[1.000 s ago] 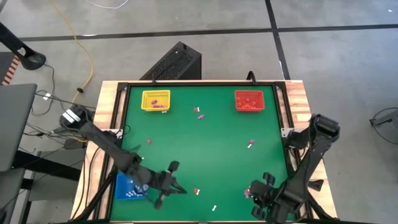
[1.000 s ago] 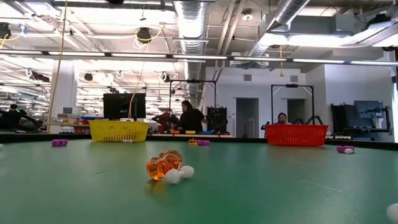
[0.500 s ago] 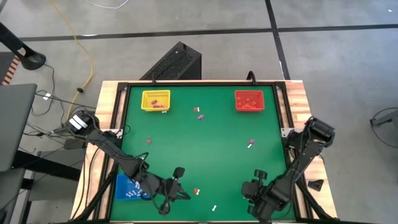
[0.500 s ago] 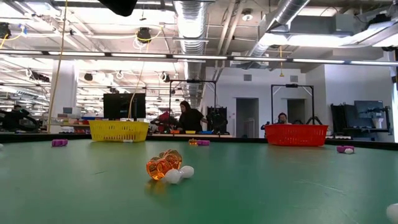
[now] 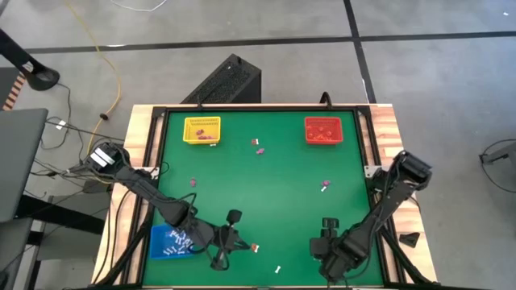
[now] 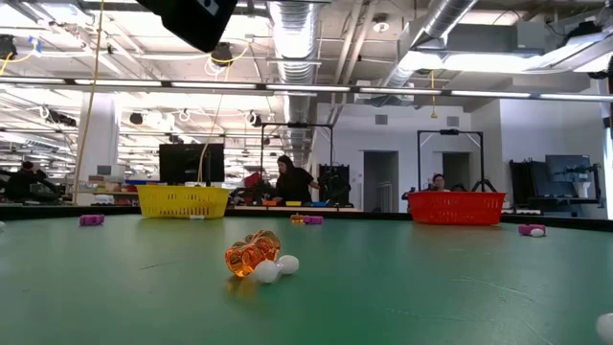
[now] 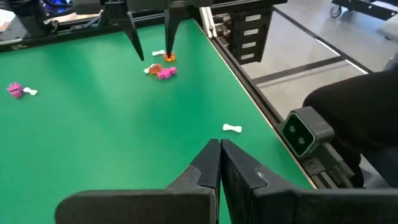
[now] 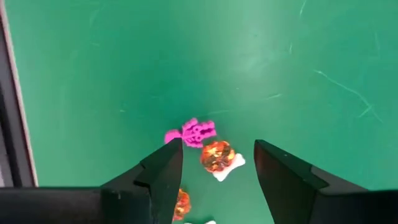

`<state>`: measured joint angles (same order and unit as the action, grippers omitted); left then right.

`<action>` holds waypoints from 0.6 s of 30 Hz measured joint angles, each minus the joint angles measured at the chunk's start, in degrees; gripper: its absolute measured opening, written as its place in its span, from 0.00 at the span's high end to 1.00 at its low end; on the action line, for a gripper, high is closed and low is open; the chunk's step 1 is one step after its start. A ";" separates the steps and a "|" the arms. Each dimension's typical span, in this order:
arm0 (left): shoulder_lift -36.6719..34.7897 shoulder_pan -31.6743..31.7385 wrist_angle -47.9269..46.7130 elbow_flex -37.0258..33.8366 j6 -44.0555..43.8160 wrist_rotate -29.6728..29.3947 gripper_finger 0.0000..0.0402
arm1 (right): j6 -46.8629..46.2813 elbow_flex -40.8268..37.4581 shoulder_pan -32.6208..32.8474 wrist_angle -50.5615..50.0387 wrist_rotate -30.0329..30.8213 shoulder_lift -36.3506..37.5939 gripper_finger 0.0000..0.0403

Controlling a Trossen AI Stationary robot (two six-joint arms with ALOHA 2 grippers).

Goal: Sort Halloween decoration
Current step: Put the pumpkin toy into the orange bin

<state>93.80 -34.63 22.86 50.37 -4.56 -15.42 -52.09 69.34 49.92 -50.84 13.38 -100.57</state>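
Observation:
The Halloween decoration lies scattered on the green table (image 5: 266, 177). A pink trinket (image 8: 193, 132), an orange one (image 8: 216, 155) and a white stick-like one (image 8: 228, 168) lie close together near the front right. My right gripper (image 8: 217, 146) hangs open above them, pointing down and touching nothing; it also shows in the high view (image 5: 324, 244). My left gripper (image 7: 219, 155) is shut with nothing in it, well above the table's front, left (image 5: 240, 244) of the middle, beside an orange trinket (image 5: 254, 248). A white trinket (image 7: 232, 128) lies past it.
A yellow tray (image 5: 201, 129) stands at the far left, a red tray (image 5: 322, 129) at the far right and a blue tray (image 5: 168, 242) at the near left. Loose trinkets lie mid-table (image 5: 258, 147) (image 5: 324, 186). People show in the room behind.
My left gripper has gone down and toward the table's right edge, closer to the orange trinket; part of that arm now shows at the low view's top. My right gripper has shifted toward the left, sunk a little and rolled about its own line. No trinket has moved.

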 joint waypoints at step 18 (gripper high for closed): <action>-0.04 2.49 0.01 0.00 1.05 5.18 1.00 | -7.51 0.00 0.77 0.33 -7.99 0.00 0.43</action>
<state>93.76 -32.14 22.87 50.37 -3.51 -10.24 -59.60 69.34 50.69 -50.52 5.39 -100.57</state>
